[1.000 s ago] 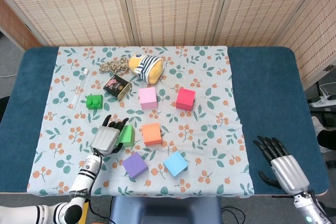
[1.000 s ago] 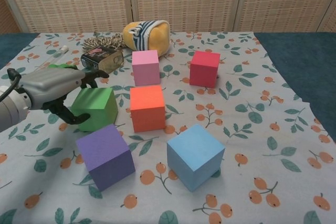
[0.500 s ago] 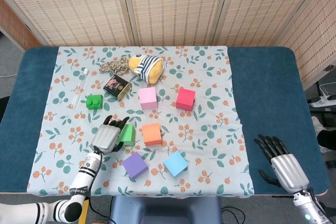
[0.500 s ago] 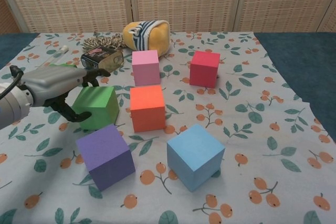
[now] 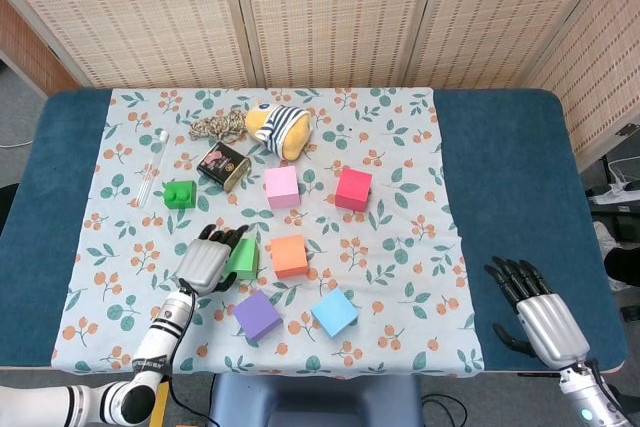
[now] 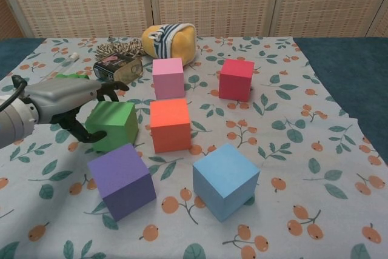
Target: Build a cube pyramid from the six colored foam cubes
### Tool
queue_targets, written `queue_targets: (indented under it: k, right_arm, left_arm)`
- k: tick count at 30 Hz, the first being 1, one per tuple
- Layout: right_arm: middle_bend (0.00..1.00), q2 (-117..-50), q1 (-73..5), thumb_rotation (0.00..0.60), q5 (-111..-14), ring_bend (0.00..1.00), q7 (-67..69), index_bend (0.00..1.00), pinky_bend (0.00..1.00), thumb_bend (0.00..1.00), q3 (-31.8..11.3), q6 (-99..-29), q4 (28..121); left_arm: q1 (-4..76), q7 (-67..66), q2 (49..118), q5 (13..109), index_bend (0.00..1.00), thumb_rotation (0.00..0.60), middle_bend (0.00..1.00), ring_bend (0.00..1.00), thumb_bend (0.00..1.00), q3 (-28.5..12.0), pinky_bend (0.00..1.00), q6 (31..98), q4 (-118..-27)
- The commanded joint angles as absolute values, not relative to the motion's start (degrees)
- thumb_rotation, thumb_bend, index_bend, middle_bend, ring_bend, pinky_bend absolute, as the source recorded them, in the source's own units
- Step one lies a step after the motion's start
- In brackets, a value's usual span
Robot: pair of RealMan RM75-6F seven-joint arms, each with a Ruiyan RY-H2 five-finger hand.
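Six foam cubes lie on the floral cloth. The green cube [image 5: 244, 258] [image 6: 114, 124] sits just left of the orange cube [image 5: 289, 255] [image 6: 170, 124]. My left hand [image 5: 207, 260] [image 6: 63, 102] is opening around the green one, fingers over its top and thumb at its near face. Behind them stand the pink cube [image 5: 282, 187] [image 6: 168, 77] and the red cube [image 5: 353, 188] [image 6: 236, 79]. In front lie the purple cube [image 5: 258, 315] [image 6: 121, 180] and the blue cube [image 5: 334, 312] [image 6: 225, 180]. My right hand [image 5: 535, 312] rests open at the table's near right, far from the cubes.
At the back left are a striped yellow plush toy [image 5: 278, 128], a small dark tin [image 5: 223, 165], a coil of cord [image 5: 215, 127], a green toy brick [image 5: 180, 193] and a thin white tube [image 5: 153, 165]. Blue table shows on both sides of the cloth.
My left hand has opened wider around the green cube, and the cube has shifted slightly right toward the orange one. The right hand has not moved.
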State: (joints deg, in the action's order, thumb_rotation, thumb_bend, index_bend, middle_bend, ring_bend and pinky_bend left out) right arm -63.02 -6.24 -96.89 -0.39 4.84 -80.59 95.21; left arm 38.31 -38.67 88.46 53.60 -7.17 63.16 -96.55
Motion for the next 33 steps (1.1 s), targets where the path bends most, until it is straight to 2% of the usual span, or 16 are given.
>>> queue_targets:
  k: [1, 11, 18, 21, 24, 28, 33]
  right_arm:
    - [0.00, -63.0, -6.2, 0.600, -96.9, 0.00, -0.4, 0.00, 0.00, 0.24, 4.8, -80.6, 95.2]
    - [0.00, -62.9, -6.1, 0.600, -97.2, 0.00, -0.3, 0.00, 0.00, 0.24, 4.9, -81.0, 95.2]
    - [0.00, -63.0, -6.1, 0.600, -97.5, 0.00, -0.4, 0.00, 0.00, 0.24, 5.0, -81.0, 95.2]
    - [0.00, -63.0, -6.0, 0.600, -97.7, 0.00, -0.4, 0.00, 0.00, 0.24, 5.0, -81.3, 95.1]
    - [0.00, -63.5, -6.4, 0.600, -98.1, 0.00, -1.1, 0.00, 0.00, 0.24, 4.8, -81.1, 94.6]
    - [0.00, -63.9, -8.9, 0.600, -98.5, 0.00, -3.1, 0.00, 0.00, 0.24, 4.0, -77.8, 95.7]
    - [0.00, -62.9, -14.3, 0.600, -96.0, 0.00, -8.5, 0.00, 0.00, 0.24, 1.1, -70.1, 101.7]
  left_arm:
    - [38.5, -38.7, 88.1, 53.4, 0.00, 0.600, 0.12, 0.19, 0.37, -7.0, 0.14, 63.1, -97.2]
    - [38.8, -39.5, 87.3, 53.7, 0.00, 0.600, 0.06, 0.17, 0.37, -6.2, 0.15, 64.0, -99.4]
    - [37.8, -40.8, 84.5, 56.3, 0.00, 0.600, 0.04, 0.14, 0.37, -5.1, 0.14, 67.4, -102.4]
    - [35.5, -39.1, 81.0, 61.5, 0.00, 0.600, 0.04, 0.11, 0.35, -3.0, 0.12, 70.6, -104.3]
    - [31.2, -31.8, 76.6, 71.0, 0.00, 0.600, 0.02, 0.03, 0.35, 1.2, 0.08, 74.6, -103.8]
    - [24.0, -18.9, 73.5, 83.7, 0.00, 0.600, 0.01, 0.00, 0.35, 8.0, 0.05, 82.5, -96.7]
    - [17.8, -8.1, 74.1, 87.7, 0.00, 0.600, 0.01, 0.00, 0.35, 11.0, 0.05, 87.5, -87.3]
